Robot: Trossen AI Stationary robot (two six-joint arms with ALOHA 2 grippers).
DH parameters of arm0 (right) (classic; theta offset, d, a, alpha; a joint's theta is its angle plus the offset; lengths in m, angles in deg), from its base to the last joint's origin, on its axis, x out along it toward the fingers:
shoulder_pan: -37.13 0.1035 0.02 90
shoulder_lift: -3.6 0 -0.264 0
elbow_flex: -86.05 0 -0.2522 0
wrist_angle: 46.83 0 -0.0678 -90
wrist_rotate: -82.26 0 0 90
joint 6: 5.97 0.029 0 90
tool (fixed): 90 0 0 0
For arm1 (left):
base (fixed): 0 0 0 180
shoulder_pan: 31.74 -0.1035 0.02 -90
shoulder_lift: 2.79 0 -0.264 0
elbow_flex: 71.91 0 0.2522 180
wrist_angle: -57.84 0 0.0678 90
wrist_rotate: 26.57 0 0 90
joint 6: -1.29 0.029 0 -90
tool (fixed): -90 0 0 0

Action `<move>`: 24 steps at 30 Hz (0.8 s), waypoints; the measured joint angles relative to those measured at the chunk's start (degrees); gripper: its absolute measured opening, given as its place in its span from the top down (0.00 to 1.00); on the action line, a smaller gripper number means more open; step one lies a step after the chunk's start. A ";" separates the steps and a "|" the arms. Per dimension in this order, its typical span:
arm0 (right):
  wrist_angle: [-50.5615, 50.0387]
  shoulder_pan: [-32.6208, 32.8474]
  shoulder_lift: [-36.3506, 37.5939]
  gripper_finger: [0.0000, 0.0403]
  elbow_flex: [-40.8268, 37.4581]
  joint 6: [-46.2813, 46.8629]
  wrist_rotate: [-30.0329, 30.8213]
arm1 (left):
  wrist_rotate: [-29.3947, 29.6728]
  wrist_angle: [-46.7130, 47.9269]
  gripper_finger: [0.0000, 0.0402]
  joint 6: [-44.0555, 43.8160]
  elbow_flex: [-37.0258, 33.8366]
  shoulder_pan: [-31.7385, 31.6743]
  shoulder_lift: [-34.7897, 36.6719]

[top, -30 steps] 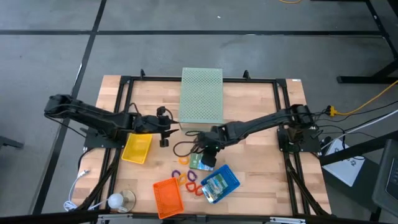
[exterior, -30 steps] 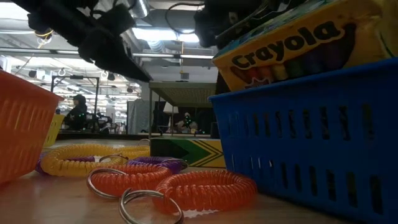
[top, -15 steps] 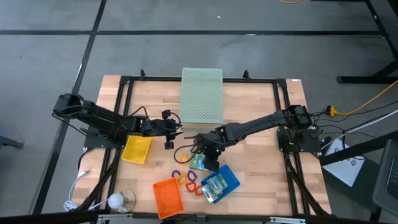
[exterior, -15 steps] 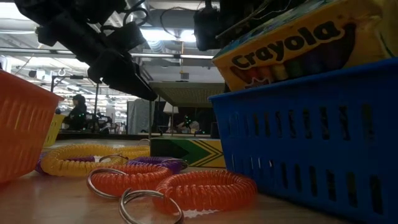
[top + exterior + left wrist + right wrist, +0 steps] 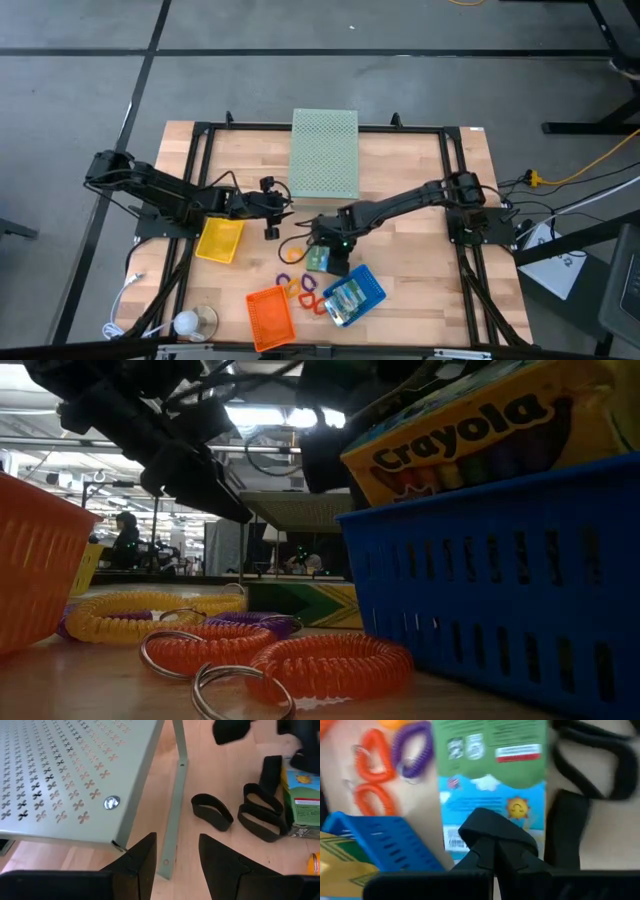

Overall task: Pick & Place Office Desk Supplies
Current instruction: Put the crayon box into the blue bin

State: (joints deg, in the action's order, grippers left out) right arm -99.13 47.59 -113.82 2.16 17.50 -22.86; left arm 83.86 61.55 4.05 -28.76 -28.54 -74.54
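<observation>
A green-blue printed packet (image 5: 318,261) (image 5: 490,775) lies flat on the table, left of the blue tray (image 5: 368,283). My right gripper (image 5: 327,249) (image 5: 495,832) is shut just above the packet's near end. Black loop pieces (image 5: 294,240) (image 5: 260,810) lie on the wood beside the packet. Orange, red and purple rings (image 5: 303,291) (image 5: 330,660) lie nearer the front edge. My left gripper (image 5: 272,216) (image 5: 177,862) hangs open above the table at the front left corner of the pale green box (image 5: 324,153), its fingers beside the corner without touching it. My right gripper points steeply down with its shut fingertips (image 5: 492,825) over the blue lower part of the packet (image 5: 470,805). The fingers hide the spot beneath them, so I cannot tell whether they touch the packet, which lies flat on the table.
A yellow crayon box (image 5: 470,430) lies in the blue tray. An orange tray (image 5: 270,318) stands at the front and a yellow tray (image 5: 220,240) below my left arm. A light bulb (image 5: 186,322) lies at the front left corner. A metal frame (image 5: 200,130) edges the table.
My right gripper has sunk toward the packet and tipped more steeply down. My left gripper first went down and a little toward the table's right, nearer the box's corner, then kept still. The packet has shifted and turned slightly; the rings have not moved.
</observation>
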 joint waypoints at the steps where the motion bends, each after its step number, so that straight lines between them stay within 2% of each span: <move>1: -0.84 -0.31 -0.08 1.00 0.08 0.82 2.05 | 0.09 0.03 0.64 0.00 0.00 0.02 0.00; 7: -7.56 -3.30 2.59 1.00 -0.04 4.30 15.56 | 0.80 -0.04 0.64 0.15 0.00 0.00 0.00; 14: -13.67 -5.70 7.03 1.00 -0.04 8.03 26.52 | 1.01 0.01 0.64 0.39 0.00 0.00 0.00; 17: -15.94 -6.30 7.41 1.00 -0.14 8.01 26.04 | 1.05 0.05 0.64 0.39 0.00 0.00 0.00; 21: -15.22 -5.72 7.57 1.00 -0.10 7.38 21.22 | 1.05 0.14 0.64 0.39 0.00 0.00 0.00; 24: -13.99 -4.98 7.61 1.00 -0.10 7.12 19.86 | 1.05 0.14 0.64 0.39 0.00 0.00 0.00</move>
State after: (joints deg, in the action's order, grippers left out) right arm -113.12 42.60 -106.20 2.07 24.62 -3.00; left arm 84.91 61.69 4.45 -28.76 -28.54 -74.54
